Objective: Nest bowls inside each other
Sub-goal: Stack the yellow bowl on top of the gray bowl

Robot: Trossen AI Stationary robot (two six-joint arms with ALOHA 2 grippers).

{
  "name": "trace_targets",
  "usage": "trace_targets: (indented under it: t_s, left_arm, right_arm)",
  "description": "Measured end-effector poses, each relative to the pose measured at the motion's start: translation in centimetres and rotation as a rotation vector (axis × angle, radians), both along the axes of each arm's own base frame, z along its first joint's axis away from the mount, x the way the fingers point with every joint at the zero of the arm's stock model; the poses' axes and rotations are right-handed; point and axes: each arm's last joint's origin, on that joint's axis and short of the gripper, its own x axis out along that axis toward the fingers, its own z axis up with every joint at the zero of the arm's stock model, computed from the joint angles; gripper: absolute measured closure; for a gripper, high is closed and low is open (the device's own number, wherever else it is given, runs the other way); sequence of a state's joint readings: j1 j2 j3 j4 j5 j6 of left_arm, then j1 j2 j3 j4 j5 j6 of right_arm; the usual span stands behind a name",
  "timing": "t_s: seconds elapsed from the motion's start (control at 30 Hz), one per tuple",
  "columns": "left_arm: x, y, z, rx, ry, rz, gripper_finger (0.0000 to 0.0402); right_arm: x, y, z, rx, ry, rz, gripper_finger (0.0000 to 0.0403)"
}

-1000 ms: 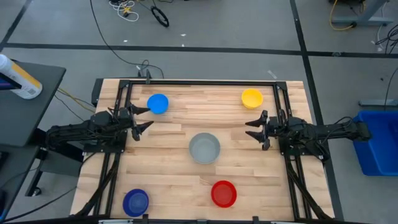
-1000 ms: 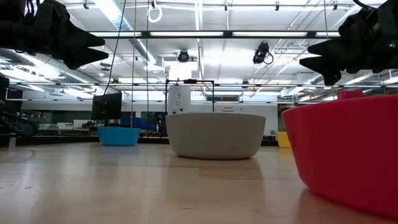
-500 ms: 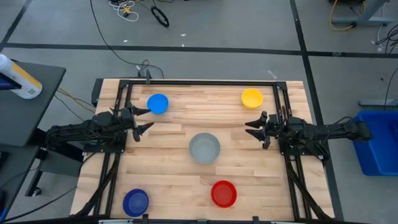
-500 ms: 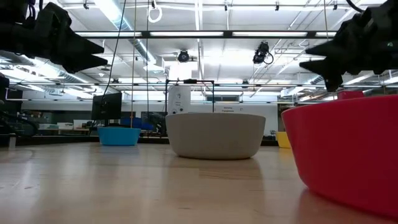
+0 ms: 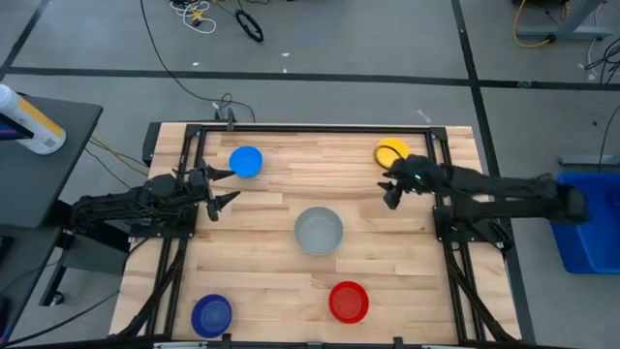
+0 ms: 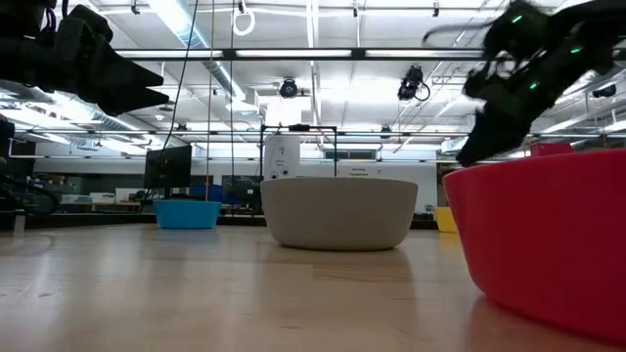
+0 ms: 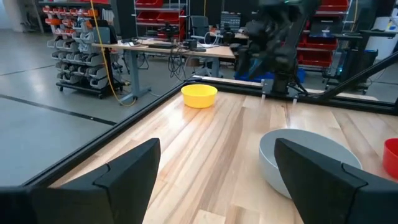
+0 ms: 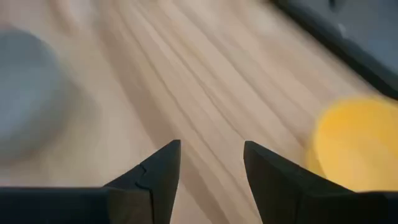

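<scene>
Five bowls rest on their bases on the wooden table. The light blue bowl (image 5: pixel 245 161) is far left and the yellow bowl (image 5: pixel 389 150) far right. The grey bowl (image 5: pixel 319 231) is in the middle, the red bowl (image 5: pixel 349 301) near right and the dark blue bowl (image 5: pixel 211 314) near left. My right gripper (image 5: pixel 388 190) hangs open and tipped down, just on the near side of the yellow bowl (image 8: pixel 354 146), touching nothing. My left gripper (image 5: pixel 218 186) waits open at the left edge, beside the light blue bowl.
A black frame (image 5: pixel 310 127) runs along the table's far edge and sides. Bare wood lies between the bowls. Off the table stand a blue bin (image 5: pixel 586 223) to the right and a dark side table (image 5: pixel 39 145) to the left.
My right gripper has swung toward the table's far edge and a little toward the left, up to the yellow bowl. It has sunk somewhat and tipped from level to slanting downward. The bowls have stayed in place.
</scene>
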State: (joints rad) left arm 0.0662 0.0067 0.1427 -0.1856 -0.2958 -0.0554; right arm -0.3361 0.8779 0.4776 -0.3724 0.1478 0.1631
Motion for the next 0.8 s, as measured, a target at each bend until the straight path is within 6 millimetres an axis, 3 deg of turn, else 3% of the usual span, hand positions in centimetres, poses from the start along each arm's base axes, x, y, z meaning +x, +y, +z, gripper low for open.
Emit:
trace_targets:
  t_s: [0.17,0.4,0.8]
  left_arm:
    - [0.0,0.0,0.0,0.0,0.0,0.0,0.0079]
    - [0.0,0.0,0.0,0.01,0.006,-0.001,0.0079]
    - [0.0,0.0,0.0,0.032,0.016,-0.003,0.0079]
  right_arm:
    - [1.4,-3.5,-0.8,0.061,0.207,-0.055,0.0215]
    - [1.5,-7.7,-1.0,0.102,0.258,-0.148,0.0215]
    - [1.4,-10.2,-2.7,0.183,0.251,-0.183,0.0215]
